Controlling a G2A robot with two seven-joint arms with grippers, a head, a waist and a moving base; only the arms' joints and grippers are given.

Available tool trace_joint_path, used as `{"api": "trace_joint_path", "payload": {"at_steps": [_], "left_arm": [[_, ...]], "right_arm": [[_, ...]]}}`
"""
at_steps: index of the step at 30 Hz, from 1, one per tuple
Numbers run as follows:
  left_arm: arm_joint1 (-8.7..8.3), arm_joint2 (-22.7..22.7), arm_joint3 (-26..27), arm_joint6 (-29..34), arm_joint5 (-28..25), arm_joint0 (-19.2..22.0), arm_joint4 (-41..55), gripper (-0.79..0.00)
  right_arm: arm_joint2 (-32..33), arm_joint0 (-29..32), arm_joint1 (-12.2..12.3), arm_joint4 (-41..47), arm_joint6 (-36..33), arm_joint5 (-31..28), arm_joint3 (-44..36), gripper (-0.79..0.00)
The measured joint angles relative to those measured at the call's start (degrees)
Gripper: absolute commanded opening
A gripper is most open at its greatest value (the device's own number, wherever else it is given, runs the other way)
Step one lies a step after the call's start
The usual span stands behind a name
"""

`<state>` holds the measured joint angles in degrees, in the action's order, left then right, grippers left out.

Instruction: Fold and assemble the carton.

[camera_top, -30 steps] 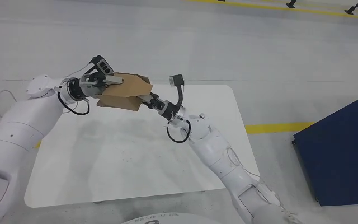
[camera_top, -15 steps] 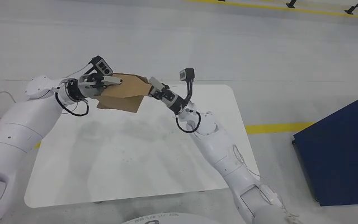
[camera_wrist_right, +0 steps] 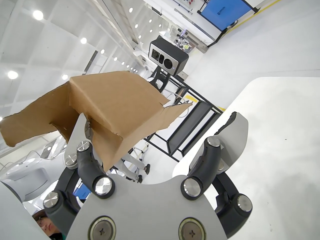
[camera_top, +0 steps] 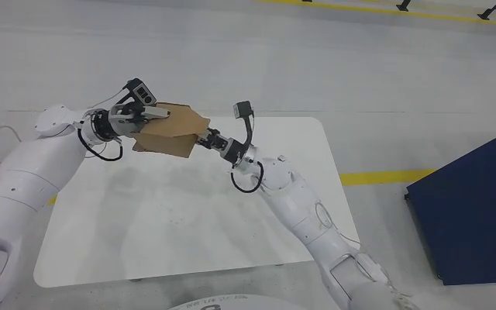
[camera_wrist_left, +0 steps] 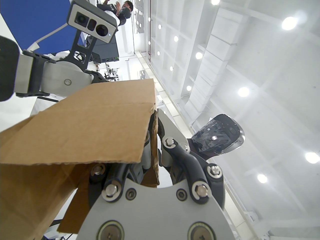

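Above the far-left corner of the white table (camera_top: 194, 225), upper left of the top view, the brown carton (camera_top: 172, 128) hangs partly opened, flaps loose. The left gripper (camera_top: 155, 113) pinches one wall. The right gripper (camera_top: 205, 140), fingers spread wide, meets its right corner. Flap closing looks undone.

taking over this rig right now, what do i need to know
Left hand: shut on the carton, holding it in the air over the far side of the table.
Right hand: open at the carton's other end. A carton corner sits between its fingers but is not gripped.
Done: the carton is off the table and partly opened into a box shape.
Left: the flaps hang loose and need to be folded in and closed.
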<state>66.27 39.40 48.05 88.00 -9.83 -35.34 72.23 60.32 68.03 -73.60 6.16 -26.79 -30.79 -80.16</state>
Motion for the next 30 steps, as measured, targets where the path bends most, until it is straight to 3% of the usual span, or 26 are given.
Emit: {"api": "trace_joint_path", "payload": {"at_steps": [9,12,16,19,24,30], "left_arm": [[-0.28,0.44,-1.08,0.00,-0.45,0.20,0.40,-0.785],[-0.48,0.80,-2.37,0.00,-1.32,0.39,-0.23,-0.785],[-0.53,1.07,-4.52,0.00,-2.94,1.08,-1.97,-0.785],[-0.26,0.90,-5.32,0.00,-3.25,1.47,-2.90,-0.785],[0.30,-0.02,-7.39,0.00,-5.28,2.71,-7.65,-0.785],[1.16,-0.03,-9.08,-0.03,-6.51,3.78,-11.31,-0.785]], "right_arm": [[2.85,0.95,0.22,3.67,1.23,-1.84,-1.08,0.000],[4.65,2.17,0.68,7.37,-1.71,-3.24,-2.38,0.000],[6.77,4.00,1.62,12.52,-10.48,-5.77,-3.99,0.000],[7.49,5.08,2.03,12.19,-13.75,-7.37,-4.53,0.000],[6.99,5.06,1.89,8.41,-10.65,-6.66,-4.50,0.000],[3.61,2.82,0.92,-1.28,-2.48,-1.68,-2.48,0.000]]}}
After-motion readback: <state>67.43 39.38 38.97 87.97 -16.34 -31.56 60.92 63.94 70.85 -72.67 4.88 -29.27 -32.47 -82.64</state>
